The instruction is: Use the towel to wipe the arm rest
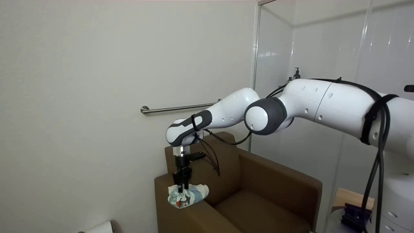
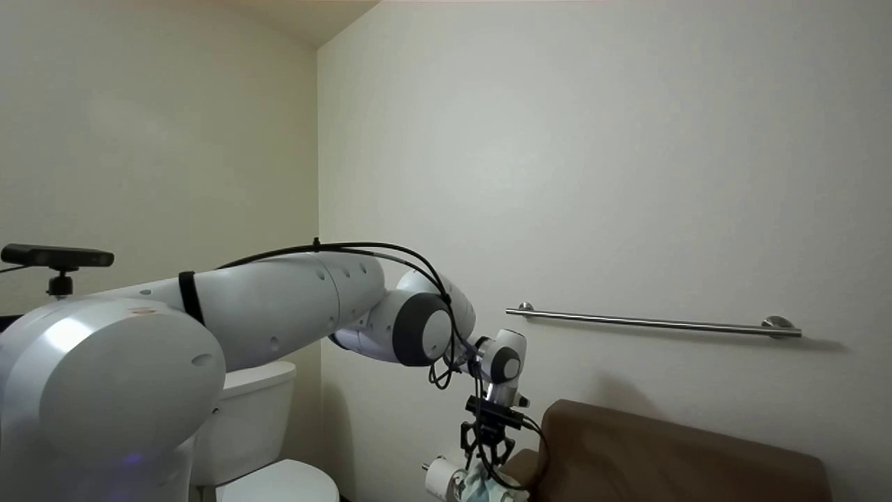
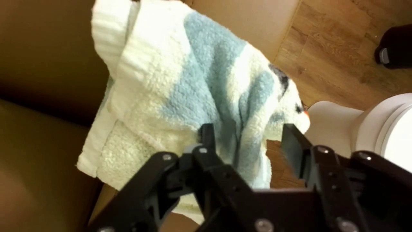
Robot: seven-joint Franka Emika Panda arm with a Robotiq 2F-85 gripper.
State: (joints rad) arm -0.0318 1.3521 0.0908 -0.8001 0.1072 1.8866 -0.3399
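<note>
The towel (image 1: pixel 195 193), white and light blue with dark and red printed marks, lies bunched on the brown arm rest (image 1: pixel 200 217) of the armchair. It fills the middle of the wrist view (image 3: pixel 202 87) and partly shows in an exterior view (image 2: pixel 479 489). My gripper (image 1: pixel 183 189) points down at the towel. In the wrist view the two fingers (image 3: pixel 248 129) are apart, with a fold of towel between them. A gap with wooden floor behind it shows between the fold and the right finger. The arm rest under the towel is partly hidden.
The chair's backrest (image 2: pixel 669 453) and seat (image 1: pixel 258 210) are beside the arm rest. A metal grab bar (image 2: pixel 655 323) is on the wall behind. A paper roll (image 2: pixel 440 478) is near the towel. A white rounded fixture (image 3: pixel 334 124) and a dark object (image 3: pixel 397 46) show beyond the chair.
</note>
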